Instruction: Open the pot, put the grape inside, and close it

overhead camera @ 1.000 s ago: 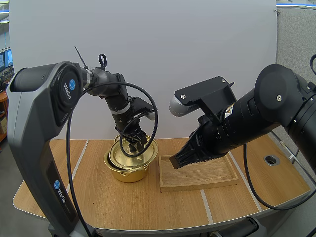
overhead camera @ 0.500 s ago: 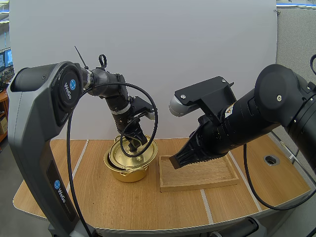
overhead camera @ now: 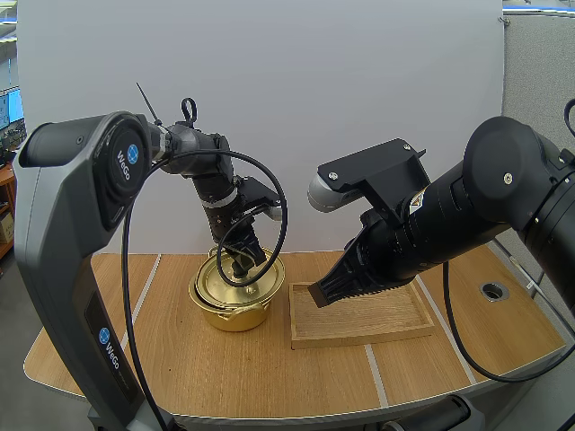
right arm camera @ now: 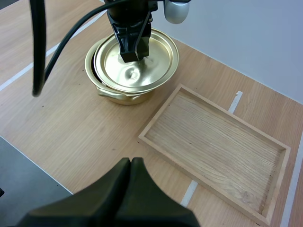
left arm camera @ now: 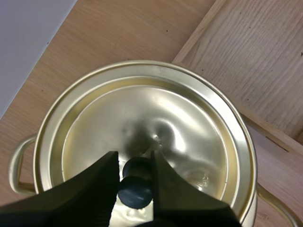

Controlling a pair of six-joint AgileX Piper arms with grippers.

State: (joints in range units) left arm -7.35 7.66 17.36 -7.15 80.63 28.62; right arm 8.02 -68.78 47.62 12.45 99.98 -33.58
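Tabletop (overhead camera: 269, 368): lid knob (left arm camera: 135, 185) within left gripper (left arm camera: 134, 158)

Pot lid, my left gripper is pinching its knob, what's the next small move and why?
Probably shift the lid slightly away from the wooden tray, then lower it. The left gripper pinches the knob, but the lid sits skewed toward the tray, baring the rim of the pot on the other side, so it likely isn't seated.
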